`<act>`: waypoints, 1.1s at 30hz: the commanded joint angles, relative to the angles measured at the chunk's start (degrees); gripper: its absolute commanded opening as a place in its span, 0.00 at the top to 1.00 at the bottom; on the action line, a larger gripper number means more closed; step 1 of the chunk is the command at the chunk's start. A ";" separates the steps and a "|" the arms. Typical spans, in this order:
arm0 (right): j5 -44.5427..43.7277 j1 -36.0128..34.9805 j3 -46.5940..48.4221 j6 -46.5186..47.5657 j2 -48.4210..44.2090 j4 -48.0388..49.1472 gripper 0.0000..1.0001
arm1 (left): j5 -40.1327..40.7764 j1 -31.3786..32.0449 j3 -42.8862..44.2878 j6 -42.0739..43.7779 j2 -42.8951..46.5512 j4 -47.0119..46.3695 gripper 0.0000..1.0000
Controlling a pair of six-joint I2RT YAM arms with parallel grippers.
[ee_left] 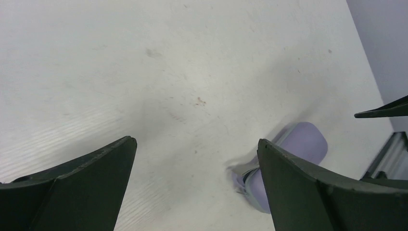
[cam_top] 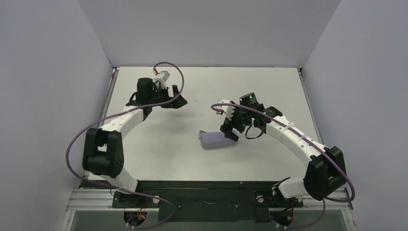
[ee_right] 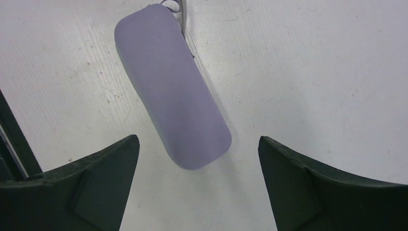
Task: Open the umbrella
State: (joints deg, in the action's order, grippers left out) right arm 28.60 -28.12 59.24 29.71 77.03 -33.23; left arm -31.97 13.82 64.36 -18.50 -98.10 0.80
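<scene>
Lying on the white table [cam_top: 192, 86], a little right of the middle, is a smooth lavender oval case [ee_right: 173, 91], closed as far as I can see. It has a small loop [ee_right: 175, 6] at its far end. The umbrella itself does not show outside the case, and I cannot tell if it is inside.

The right gripper [ee_right: 197, 138] hangs just above the case's right end with its jaws spread wide and nothing held. In the right wrist view the rounded near end of the case sits in the gap between the two dark fingers [ee_right: 96, 183], touching neither, and the body runs away from the gripper, slanting to the left.

The left gripper [ee_left: 197, 144] is well apart from the case, over the far left part of the table. Its jaws are also wide and empty. From its camera the case is partly hidden behind one finger [ee_left: 308, 192].
</scene>
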 commanded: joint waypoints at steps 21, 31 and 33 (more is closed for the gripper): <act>0.61 -7.50 16.26 28.67 24.59 -16.96 0.14 | 0.12 -11.28 -18.00 15.37 28.02 -9.89 0.03; -8.74 -5.46 8.15 31.86 21.48 -12.58 0.39 | -5.79 -10.66 -24.00 17.31 32.70 -11.75 0.20; -9.02 -4.20 6.10 33.07 19.72 -12.75 0.44 | -6.80 -8.90 -26.49 18.00 34.38 -12.00 0.27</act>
State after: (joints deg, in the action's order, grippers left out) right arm 23.42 -34.63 68.86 59.55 100.82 -46.17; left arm -34.04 2.98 41.04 -2.59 -67.33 -7.68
